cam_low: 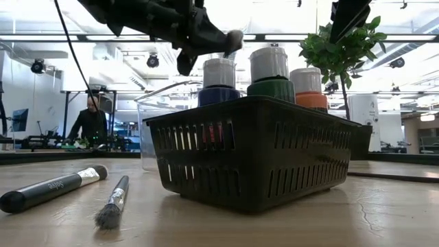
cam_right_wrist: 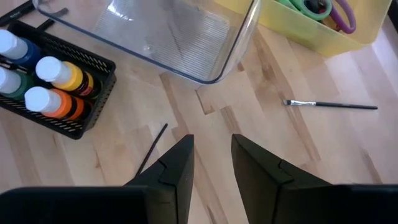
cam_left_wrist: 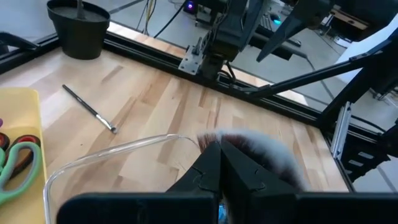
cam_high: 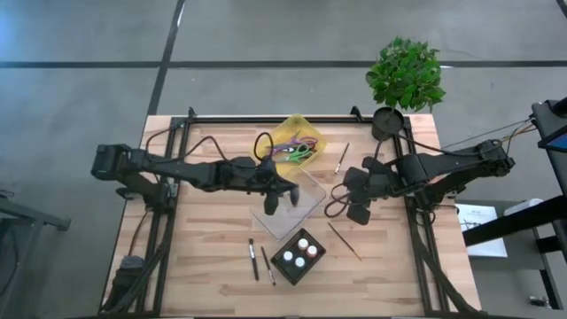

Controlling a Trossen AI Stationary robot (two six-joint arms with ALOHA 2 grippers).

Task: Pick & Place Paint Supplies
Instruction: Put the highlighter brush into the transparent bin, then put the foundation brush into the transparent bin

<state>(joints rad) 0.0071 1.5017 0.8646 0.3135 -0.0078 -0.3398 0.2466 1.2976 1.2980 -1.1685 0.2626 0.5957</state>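
Observation:
My left gripper (cam_high: 270,197) hangs above the near left part of a clear plastic container (cam_high: 299,202) and is shut on a brush with a fluffy head (cam_left_wrist: 252,146). My right gripper (cam_high: 336,202) is open and empty just right of the container, above a thin brush (cam_right_wrist: 152,149) lying flat on the table. Paint bottles with white caps (cam_low: 271,75) stand upright in a black mesh basket (cam_low: 254,151) near the front. Two dark-handled brushes (cam_high: 252,259) lie flat left of the basket. My left gripper pinches the brush between its two fingers (cam_left_wrist: 211,165), just behind the bristles. The fluffy head sticks out past the fingertips. The gripper hides the handle. The brush is lifted clear above the container, as the low view (cam_low: 232,41) shows.
A yellow tray (cam_high: 306,128) with scissors stands behind the container. Another thin brush (cam_high: 342,157) lies right of the tray. A potted plant (cam_high: 403,75) stands at the far right corner. Bare wood lies at the table's left and near right.

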